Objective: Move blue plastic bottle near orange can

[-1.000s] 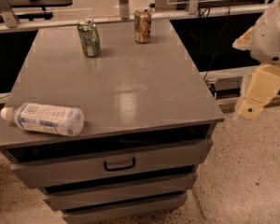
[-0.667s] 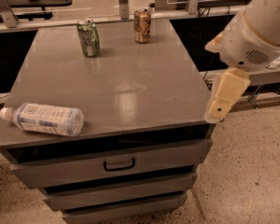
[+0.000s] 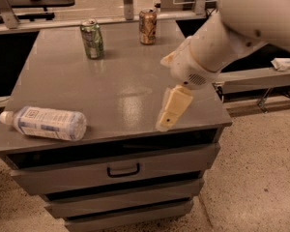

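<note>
The blue plastic bottle (image 3: 46,123) lies on its side at the front left of the grey cabinet top (image 3: 135,76), white cap pointing left. The orange can (image 3: 147,26) stands upright at the back of the top, right of centre. My gripper (image 3: 170,111) hangs from the white arm (image 3: 232,33) that reaches in from the upper right. It is over the front right part of the top, well to the right of the bottle and in front of the can, and it holds nothing that I can see.
A green drink can (image 3: 92,38) stands at the back, left of the orange can. The cabinet has drawers below, one with a handle (image 3: 123,170). Dark shelving and metal rails stand behind it. Speckled floor lies to the right.
The arm has swung in from the right, and the gripper has moved left from beside the cabinet to over its front right part. The bottle and the cans have not moved.
</note>
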Available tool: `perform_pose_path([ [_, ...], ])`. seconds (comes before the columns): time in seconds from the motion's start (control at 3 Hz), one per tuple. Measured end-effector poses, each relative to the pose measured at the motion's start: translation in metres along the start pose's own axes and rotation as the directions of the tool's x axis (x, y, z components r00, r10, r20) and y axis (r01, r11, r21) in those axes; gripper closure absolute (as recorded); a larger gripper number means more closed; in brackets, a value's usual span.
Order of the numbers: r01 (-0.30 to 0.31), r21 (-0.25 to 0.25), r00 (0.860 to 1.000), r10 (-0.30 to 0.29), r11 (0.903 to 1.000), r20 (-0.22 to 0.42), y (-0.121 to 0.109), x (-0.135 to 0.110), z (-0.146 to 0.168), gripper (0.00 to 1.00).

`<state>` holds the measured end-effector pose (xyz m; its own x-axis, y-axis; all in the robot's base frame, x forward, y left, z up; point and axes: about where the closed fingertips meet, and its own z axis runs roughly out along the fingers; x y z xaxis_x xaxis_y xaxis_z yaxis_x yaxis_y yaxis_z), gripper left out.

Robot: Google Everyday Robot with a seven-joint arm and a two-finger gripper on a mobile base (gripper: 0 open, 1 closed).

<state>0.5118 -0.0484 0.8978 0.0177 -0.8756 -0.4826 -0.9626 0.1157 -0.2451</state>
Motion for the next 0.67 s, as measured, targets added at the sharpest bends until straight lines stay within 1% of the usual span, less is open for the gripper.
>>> perform_pose_path([
  [0.33, -0.018, -0.038, 0.995, 0.021, 0.9991, 0.092, 0.000, -0.026, 0.042, 0.00],
  [0.67, -0.063, -0.092, 0.983, 0.078, 0.9938, 0.168, 0.006, -0.056, 0.076, 0.00],
])
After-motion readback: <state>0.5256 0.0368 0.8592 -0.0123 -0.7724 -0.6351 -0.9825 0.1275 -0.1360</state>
